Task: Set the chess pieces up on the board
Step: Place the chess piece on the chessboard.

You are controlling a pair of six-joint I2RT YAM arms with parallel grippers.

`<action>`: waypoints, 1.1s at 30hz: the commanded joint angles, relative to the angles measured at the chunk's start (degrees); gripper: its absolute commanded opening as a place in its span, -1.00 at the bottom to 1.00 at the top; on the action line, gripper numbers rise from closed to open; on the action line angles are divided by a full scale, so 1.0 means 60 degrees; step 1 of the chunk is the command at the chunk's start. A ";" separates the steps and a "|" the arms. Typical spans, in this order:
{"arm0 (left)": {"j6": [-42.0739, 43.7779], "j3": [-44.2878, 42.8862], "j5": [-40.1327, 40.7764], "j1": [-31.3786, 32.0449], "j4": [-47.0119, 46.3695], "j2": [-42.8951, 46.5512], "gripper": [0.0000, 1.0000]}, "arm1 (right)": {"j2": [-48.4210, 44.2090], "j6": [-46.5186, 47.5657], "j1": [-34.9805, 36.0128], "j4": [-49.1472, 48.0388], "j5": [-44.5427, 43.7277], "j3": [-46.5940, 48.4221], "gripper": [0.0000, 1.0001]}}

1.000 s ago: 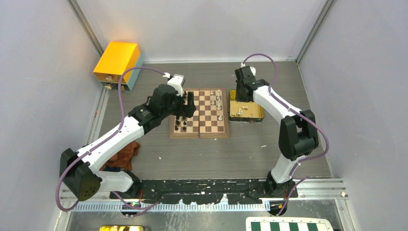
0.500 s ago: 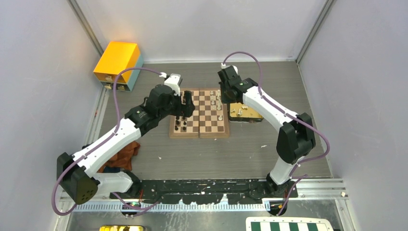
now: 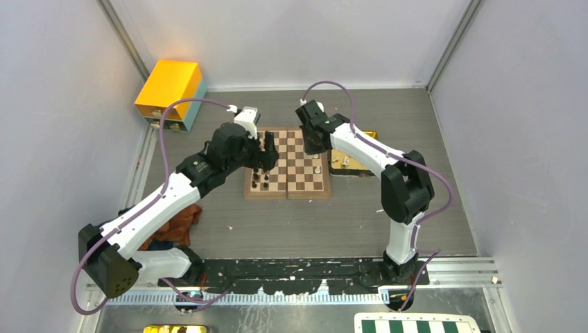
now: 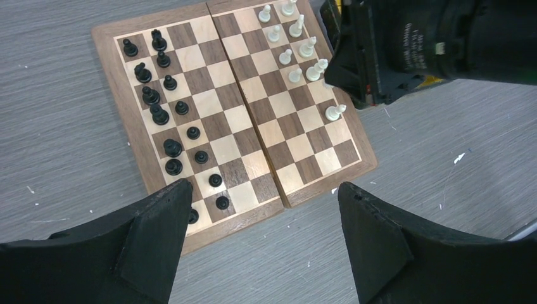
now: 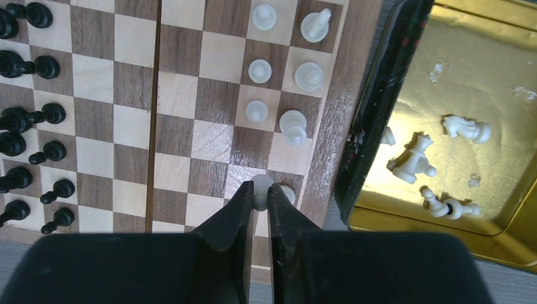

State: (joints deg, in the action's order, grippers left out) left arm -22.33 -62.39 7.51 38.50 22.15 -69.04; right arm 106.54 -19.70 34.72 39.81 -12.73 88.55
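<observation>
Pretty standard look here: left arm [image 3: 163,201] and right arm [image 3: 364,149] are white shells with chunky black joints, plus a purple cable [image 3: 166,132] looping off each wrist. Left pincer [image 4: 264,190] and right pincer [image 5: 261,190] have matte black wedge fingers. The right one's housing has tiny white lettering, unreadable.

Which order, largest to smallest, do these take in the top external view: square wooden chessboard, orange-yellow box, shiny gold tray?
1. square wooden chessboard
2. orange-yellow box
3. shiny gold tray, unsure: the right arm hides part of it.
</observation>
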 commanded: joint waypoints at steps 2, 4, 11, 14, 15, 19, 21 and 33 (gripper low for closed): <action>0.0041 0.0052 0.0140 -0.0058 -0.0036 0.0422 0.72 | 0.0314 -0.0140 0.0213 -0.0034 0.0113 0.0644 -0.98; 0.0044 0.0090 0.0140 -0.0051 -0.0028 0.0462 0.73 | 0.0465 -0.0156 0.0258 -0.0036 0.0142 0.0704 -0.98; 0.0081 0.0171 0.0155 -0.0059 -0.0044 0.0563 0.72 | 0.0853 -0.0202 0.0278 -0.0052 0.0185 0.0810 -0.98; 0.0109 0.0173 0.0166 -0.0052 -0.0054 0.0566 0.73 | 0.0996 -0.0229 0.0293 -0.0090 0.0214 0.0816 -0.98; 0.0117 0.0174 0.0176 -0.0058 -0.0057 0.0566 0.73 | 0.1025 -0.0244 0.0293 -0.0123 0.0217 0.0802 -0.98; 0.0136 0.0180 0.0199 -0.0052 -0.0047 0.0565 0.73 | 0.1136 -0.0257 0.0299 -0.0175 0.0231 0.0783 -0.98; 0.0147 0.0180 0.0213 -0.0052 -0.0045 0.0550 0.73 | 0.1198 -0.0259 0.0283 -0.0190 0.0219 0.0783 -0.98; 0.0147 0.0248 0.0185 -0.0059 -0.0128 0.0498 0.73 | 0.1354 -0.0252 0.0111 -0.0376 0.0275 0.0652 -0.98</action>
State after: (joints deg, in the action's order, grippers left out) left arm -22.06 -60.77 7.94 38.50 23.03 -67.24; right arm 114.91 -20.93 35.88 39.57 -11.35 90.98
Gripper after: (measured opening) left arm 0.863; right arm 0.163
